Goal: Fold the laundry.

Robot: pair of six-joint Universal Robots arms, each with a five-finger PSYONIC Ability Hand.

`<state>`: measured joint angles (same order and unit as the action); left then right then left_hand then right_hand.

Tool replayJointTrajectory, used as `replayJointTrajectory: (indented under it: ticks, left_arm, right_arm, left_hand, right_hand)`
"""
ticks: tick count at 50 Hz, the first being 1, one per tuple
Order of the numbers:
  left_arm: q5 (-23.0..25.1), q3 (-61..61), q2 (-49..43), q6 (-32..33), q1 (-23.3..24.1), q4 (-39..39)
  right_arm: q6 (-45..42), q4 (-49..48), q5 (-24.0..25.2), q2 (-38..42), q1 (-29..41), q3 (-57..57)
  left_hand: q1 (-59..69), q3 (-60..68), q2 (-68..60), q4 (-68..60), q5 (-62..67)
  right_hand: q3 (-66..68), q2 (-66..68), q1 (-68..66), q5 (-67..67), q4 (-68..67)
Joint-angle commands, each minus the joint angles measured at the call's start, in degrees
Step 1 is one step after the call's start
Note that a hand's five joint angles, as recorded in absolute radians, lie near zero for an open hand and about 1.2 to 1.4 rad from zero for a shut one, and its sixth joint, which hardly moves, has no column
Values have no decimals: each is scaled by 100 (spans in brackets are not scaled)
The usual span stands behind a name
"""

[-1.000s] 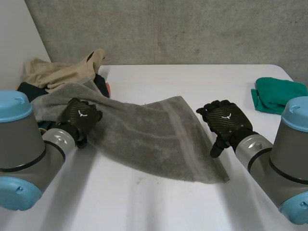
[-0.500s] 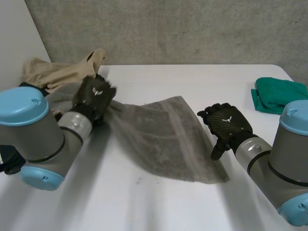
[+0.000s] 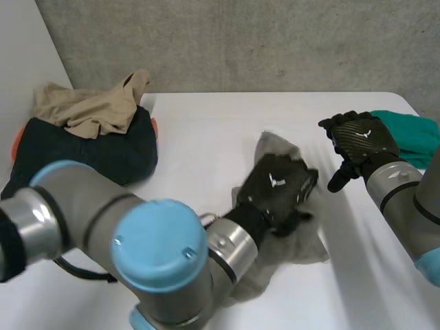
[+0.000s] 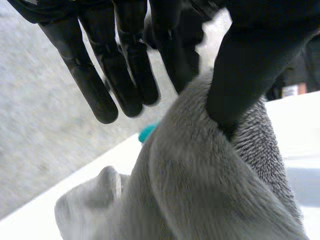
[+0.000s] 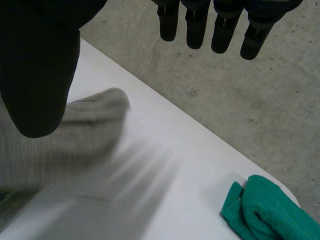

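Note:
The grey towel point(image 3: 302, 240) lies bunched in a heap on the table right of centre. My left hand point(image 3: 278, 189) is on top of it, the arm reaching across from the left. In the left wrist view the towel is pinched between the thumb and the nearest finger, and the other fingers point(image 4: 125, 55) are clear of it. Further back and to the right my right hand point(image 3: 357, 148) hovers open, apart from the towel. Its wrist view shows straight fingers point(image 5: 222, 25) above the bare table, with the towel point(image 5: 75, 135) near the thumb.
A folded green cloth point(image 3: 412, 134) lies at the table's right edge, just behind my right hand, and is seen again as green cloth point(image 5: 270, 210). A dark garment point(image 3: 89, 151) with a beige garment point(image 3: 89, 106) on top is piled at the back left.
My left arm swept the towel's left edge across to the right, heaping it over itself, and its fingers have closed. My right hand lifted and drew back toward the green cloth.

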<state>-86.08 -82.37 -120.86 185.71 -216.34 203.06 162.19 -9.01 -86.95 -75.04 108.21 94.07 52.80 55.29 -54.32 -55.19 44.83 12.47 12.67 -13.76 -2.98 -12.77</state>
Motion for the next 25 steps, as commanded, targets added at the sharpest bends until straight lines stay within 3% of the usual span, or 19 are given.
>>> replayJointTrajectory:
  ticks: [1, 8, 11, 19, 25]
  left_arm:
    - [-119, -164, 298, 18, -214, -64]
    - [-295, -586, 1414, 359, -1531, -599]
    - [-295, -709, 1504, 685, -1875, -811]
    - [-339, -947, 759, 2695, -3149, -953]
    - [-313, -693, -42, 3462, -3572, -303]
  right_arm:
    - [-56, 48, 29, 165, 42, -3]
    - [-179, 48, 55, 165, 95, -3]
    - [-258, 48, 64, 156, 113, 15]
    - [-477, 39, 73, 173, 121, 120]
    - [-530, 30, 82, 182, 192, 182]
  left_hand:
    - [-3550, -3799, 3702, 3789, -3752]
    - [-3737, -3987, 3890, 3977, -3940]
    - [-3687, -3936, 3839, 3926, -3889]
    - [-3637, -3886, 3789, 3876, -3839]
    - [-3418, -3668, 3571, 3658, -3621]
  right_hand:
    - [-247, -267, 376, 298, 277]
    - [-247, -267, 376, 298, 277]
    - [-247, -267, 376, 298, 277]
    - [-247, -267, 376, 298, 277]
    - [-247, -267, 376, 298, 277]
